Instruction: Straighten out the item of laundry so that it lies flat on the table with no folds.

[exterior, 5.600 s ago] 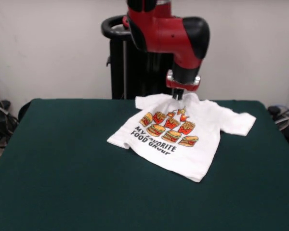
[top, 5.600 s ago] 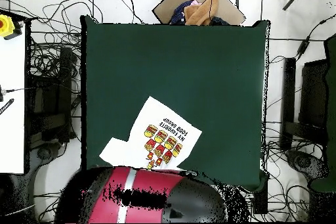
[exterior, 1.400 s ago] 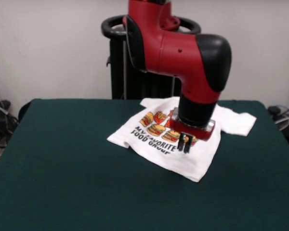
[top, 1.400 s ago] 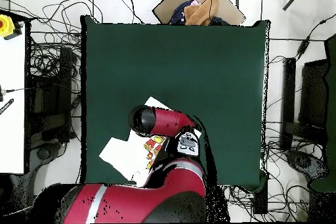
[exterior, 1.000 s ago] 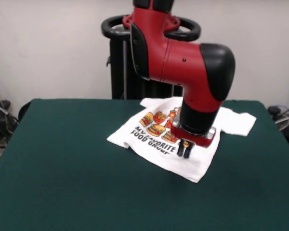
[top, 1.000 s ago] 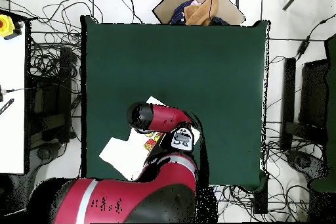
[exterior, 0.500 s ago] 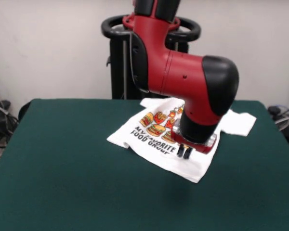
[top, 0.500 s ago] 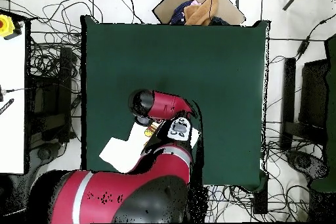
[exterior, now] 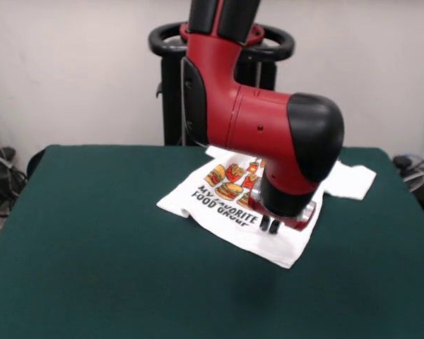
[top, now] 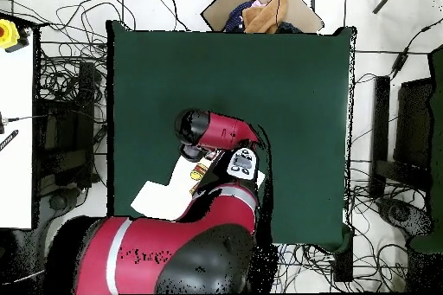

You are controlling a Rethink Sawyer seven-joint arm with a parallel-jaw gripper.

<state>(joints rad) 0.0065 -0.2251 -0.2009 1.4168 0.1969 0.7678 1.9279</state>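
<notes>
The item of laundry [exterior: 222, 203], a white T-shirt with burger and fries prints and black text, lies on the green table [exterior: 92, 247] right of centre. Its right sleeve [exterior: 350, 181] is spread out, and the hem's left corner looks tucked and rumpled. My gripper [exterior: 270, 225] hangs just over the shirt's lower right part, fingers together with nothing between them. In the overhead view the arm covers most of the shirt; only a sleeve [top: 154, 198] and a strip of print [top: 199, 170] show on the table [top: 285, 92], and the gripper is partly hidden.
A cardboard box with cloth [top: 260, 10] sits beyond the table's far edge in the overhead view. Cables lie all round the table, and a white bench [top: 16, 136] stands at the left. The black pedestal [exterior: 173, 92] rises behind the table.
The gripper has left the shirt's collar and travelled over the print to the lower right part. The shirt lies as before.
</notes>
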